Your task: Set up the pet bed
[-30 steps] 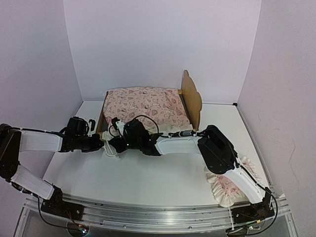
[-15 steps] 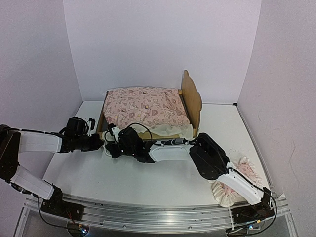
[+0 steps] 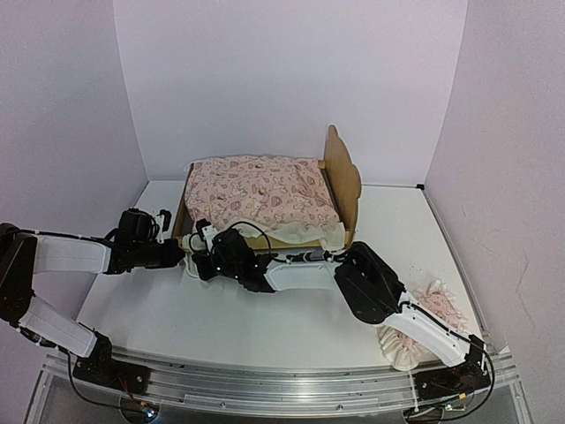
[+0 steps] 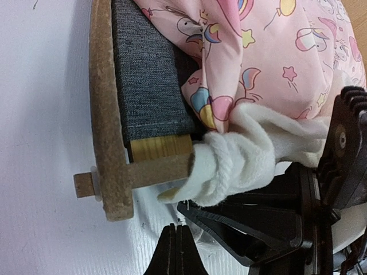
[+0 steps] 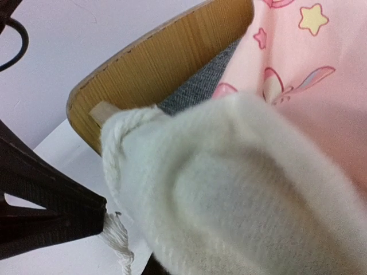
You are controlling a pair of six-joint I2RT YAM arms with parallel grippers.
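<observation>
right gripper (image 3: 201, 256) is at the white tie cord below the cream ruffle (image 4: 229, 166) of the pink heart-print mattress cushion (image 3: 265, 190) at the light plywood pet bed (image 4: 106, 114) corner. left gripper (image 4: 176, 252) is pinched on the cord. Tugging risks dragging the frame.

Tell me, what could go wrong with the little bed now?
The right gripper is at the white tie cord below the white ruffle, which hangs bunched over a corner of the pet bed; left there, it may stay outside the rail. The left gripper, shut, sits very near, so the two could bump. A hard pull might drag the bed.
</observation>
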